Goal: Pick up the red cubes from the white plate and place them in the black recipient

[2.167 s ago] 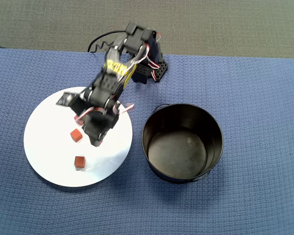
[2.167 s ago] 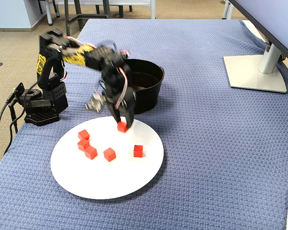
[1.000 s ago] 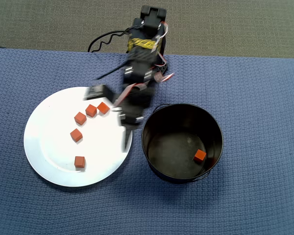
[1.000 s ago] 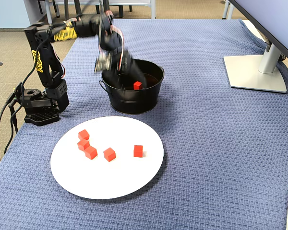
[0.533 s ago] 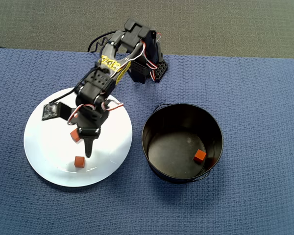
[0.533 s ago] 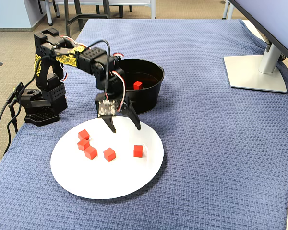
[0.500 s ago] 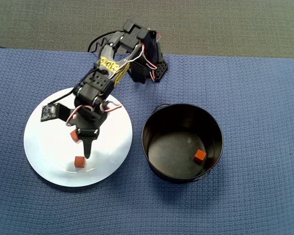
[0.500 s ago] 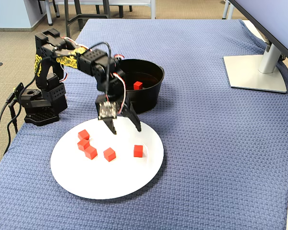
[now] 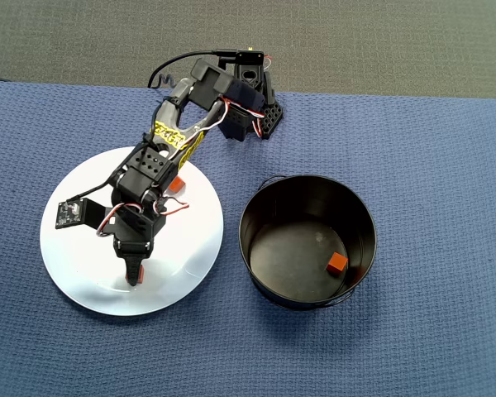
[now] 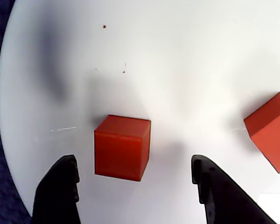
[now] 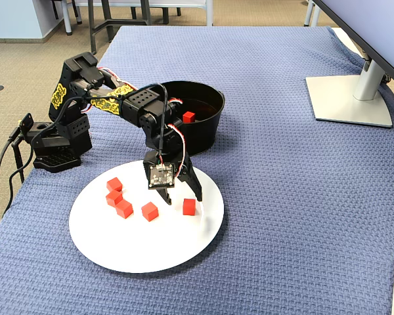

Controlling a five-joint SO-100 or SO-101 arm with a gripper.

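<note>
In the fixed view there are six red cubes in all. Five sit on the white plate (image 11: 118, 252) and one sits in the black pot (image 11: 210, 128). Going from left to right on the plate, three cubes sit close together: one at the top (image 11: 114, 184), one just under it (image 11: 113, 197), and one lower down (image 11: 124, 209). Next comes a fourth cube (image 11: 150, 211) by itself. The fifth cube (image 11: 189, 207) is the one farthest right. The claw (image 11: 184, 197) points down at the plate beside that cube, with its two fingers spread wide and holding nothing. In the wrist view, one cube (image 10: 122, 147) sits between the two dark fingertips, nearer the left one (image 10: 60, 186), and touches neither. Another cube (image 10: 269, 130) lies off to the right. The sixth cube (image 11: 189, 117) rests inside the pot, behind the plate. Everything sits on a blue cloth (image 11: 302, 197).
</note>
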